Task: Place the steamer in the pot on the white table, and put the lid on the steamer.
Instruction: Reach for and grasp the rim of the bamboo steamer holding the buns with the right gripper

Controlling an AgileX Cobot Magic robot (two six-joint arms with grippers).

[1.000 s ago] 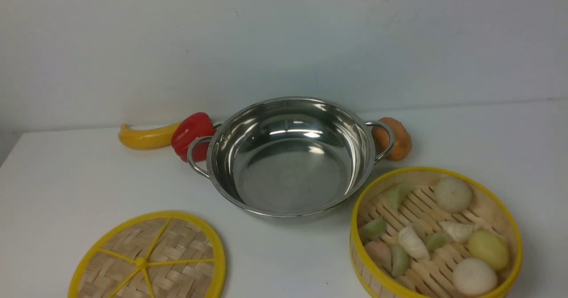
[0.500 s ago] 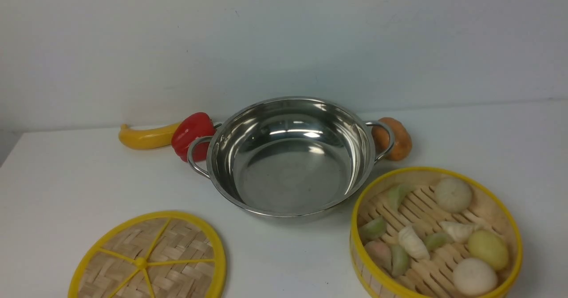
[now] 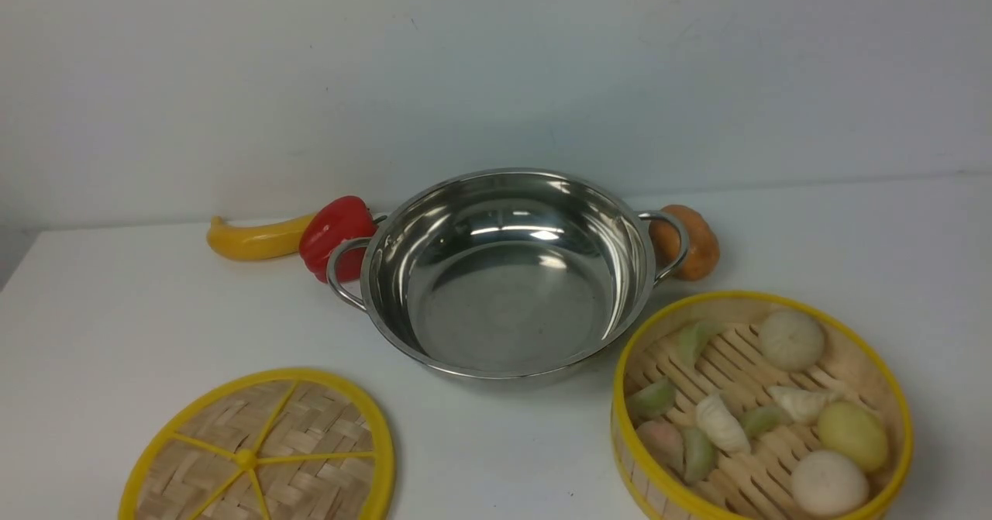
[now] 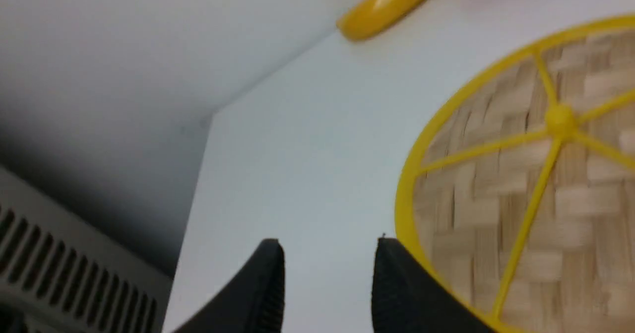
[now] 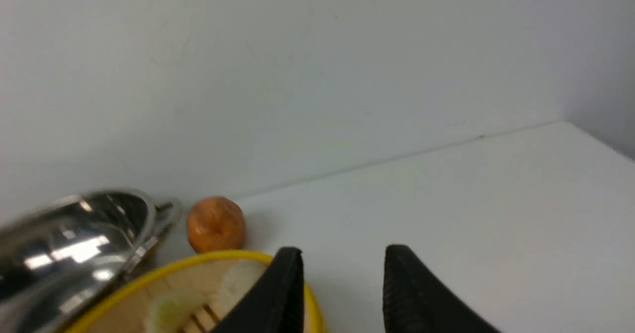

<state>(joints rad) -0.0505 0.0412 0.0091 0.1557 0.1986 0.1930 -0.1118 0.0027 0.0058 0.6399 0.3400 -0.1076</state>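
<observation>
Front view shows steamer (image 3: 744,297), lid (image 3: 302,427), pot (image 3: 504,303) unmoved; left gripper (image 4: 328,258), right gripper (image 5: 342,263) spread, empty.

Front cam looks fwd over table (image 3: 116,311), L wrist cam near lid (image 4: 521,199), R wrist near steamer (image 5: 213,278)

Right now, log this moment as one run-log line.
steamer: on white table, outside pot | pot: empty | lid: on white table | left gripper: open | right gripper: open
</observation>
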